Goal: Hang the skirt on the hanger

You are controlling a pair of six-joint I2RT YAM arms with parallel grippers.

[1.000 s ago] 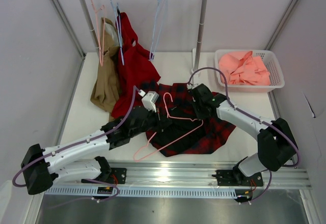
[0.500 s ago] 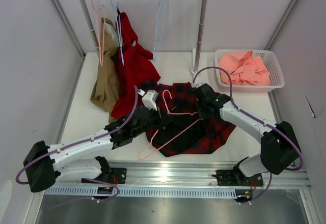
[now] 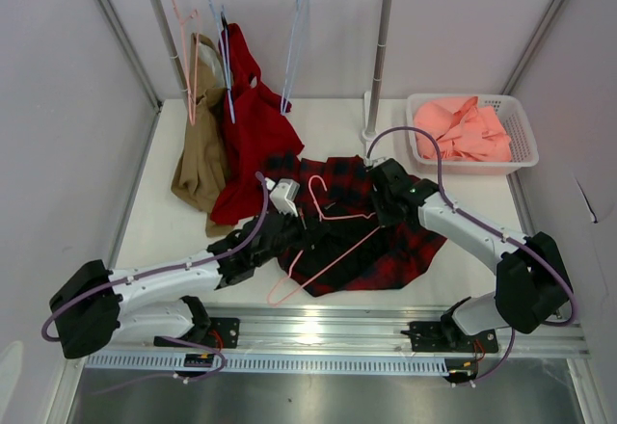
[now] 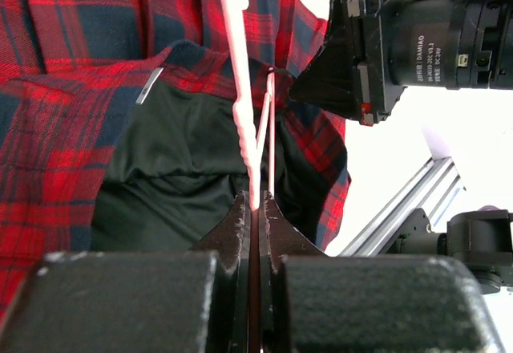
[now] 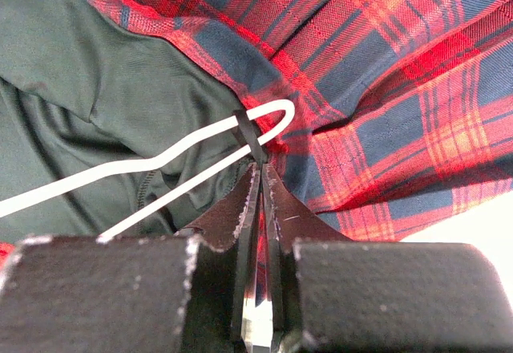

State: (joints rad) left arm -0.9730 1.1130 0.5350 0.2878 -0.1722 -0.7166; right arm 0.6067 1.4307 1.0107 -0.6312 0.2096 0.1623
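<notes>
My left gripper [image 4: 255, 202] is clamped tight on the thin pink wire of the hanger [image 4: 239, 88], which lies slanted across the skirt [image 3: 410, 249]. My right gripper [image 5: 259, 170] is pinched together on the skirt's thin black strap loop, just beside the hanger's bent end. The skirt is spread on the middle of the tabletop [image 3: 159, 226], toward its near edge.
</notes>
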